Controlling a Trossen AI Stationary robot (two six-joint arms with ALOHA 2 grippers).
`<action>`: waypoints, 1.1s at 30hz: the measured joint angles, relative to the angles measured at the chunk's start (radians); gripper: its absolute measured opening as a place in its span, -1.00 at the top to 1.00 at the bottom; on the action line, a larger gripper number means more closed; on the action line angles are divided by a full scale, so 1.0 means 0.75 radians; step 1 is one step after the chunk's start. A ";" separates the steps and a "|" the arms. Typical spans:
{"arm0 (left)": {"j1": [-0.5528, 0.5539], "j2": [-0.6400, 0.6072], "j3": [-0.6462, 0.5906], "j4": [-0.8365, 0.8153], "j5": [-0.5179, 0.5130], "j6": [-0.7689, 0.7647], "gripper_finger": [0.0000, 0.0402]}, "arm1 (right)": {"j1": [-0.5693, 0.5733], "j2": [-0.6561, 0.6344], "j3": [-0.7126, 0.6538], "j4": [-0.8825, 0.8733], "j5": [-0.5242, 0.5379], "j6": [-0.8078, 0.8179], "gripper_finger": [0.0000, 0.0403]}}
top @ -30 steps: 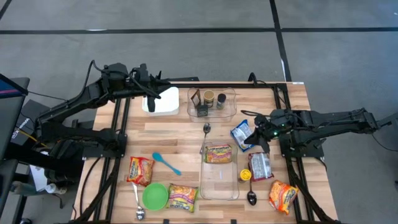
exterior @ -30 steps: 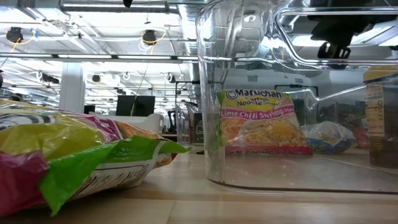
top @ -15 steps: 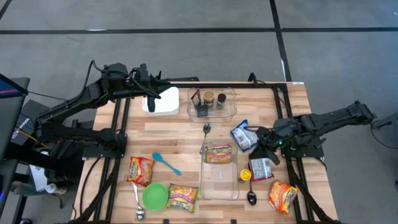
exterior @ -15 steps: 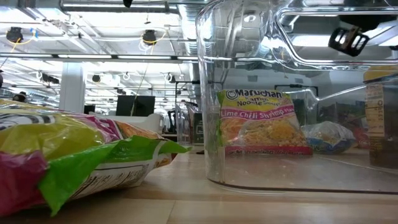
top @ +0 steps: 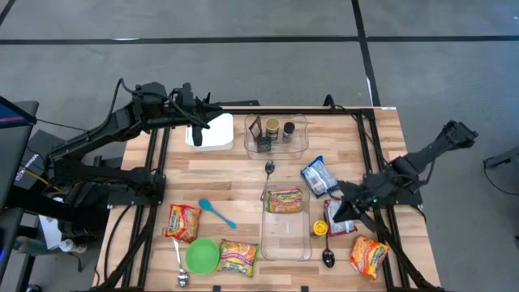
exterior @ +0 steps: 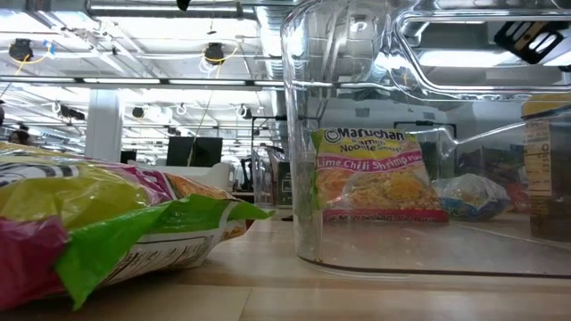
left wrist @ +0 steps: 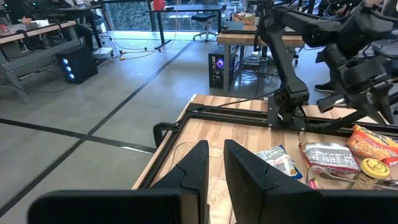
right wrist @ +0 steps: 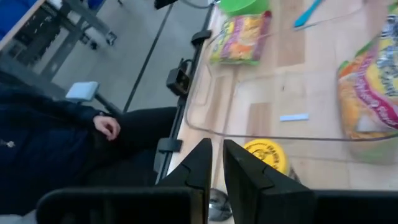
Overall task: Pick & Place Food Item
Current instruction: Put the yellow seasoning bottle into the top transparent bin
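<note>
A lime chili shrimp ramen packet [top: 284, 200] lies in the far end of a long clear container [top: 285, 239]; the low view shows the packet [exterior: 379, 174] through the container wall. My right gripper [top: 341, 213] is shut and empty. It hovers over a silver and red packet [top: 344, 219] at the right, beside a yellow-lidded jar [right wrist: 264, 155]. A blue packet [top: 316, 176] lies farther back and an orange packet [top: 369, 255] nearer. My left gripper [left wrist: 214, 165] is shut and empty, held high over a white box [top: 209, 134] at the far left.
A clear tray with jars [top: 276, 134] stands at the back. Two ramen packets [top: 183, 221], [top: 238, 258], a green bowl [top: 202, 255], a blue spoon [top: 216, 212] and metal spoons [top: 328, 258] lie near the front. A seated person [right wrist: 50, 137] is beyond the table's near edge.
My right gripper has swung toward the table's near edge, from above the blue packet to above the silver and red packet, rolling a little as it went. It stayed shut and empty. No object has moved.
</note>
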 joint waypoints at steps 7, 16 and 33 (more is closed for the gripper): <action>0.000 0.000 0.000 0.000 0.000 0.000 0.78 | 0.064 0.000 0.000 -0.005 0.000 -0.015 0.83; 0.000 0.001 0.000 0.000 0.000 0.000 0.78 | 0.109 0.106 0.001 -0.112 0.078 -0.069 0.85; 0.000 0.001 0.000 0.001 0.000 0.000 0.78 | 0.280 0.425 0.165 -0.271 0.473 -0.120 0.99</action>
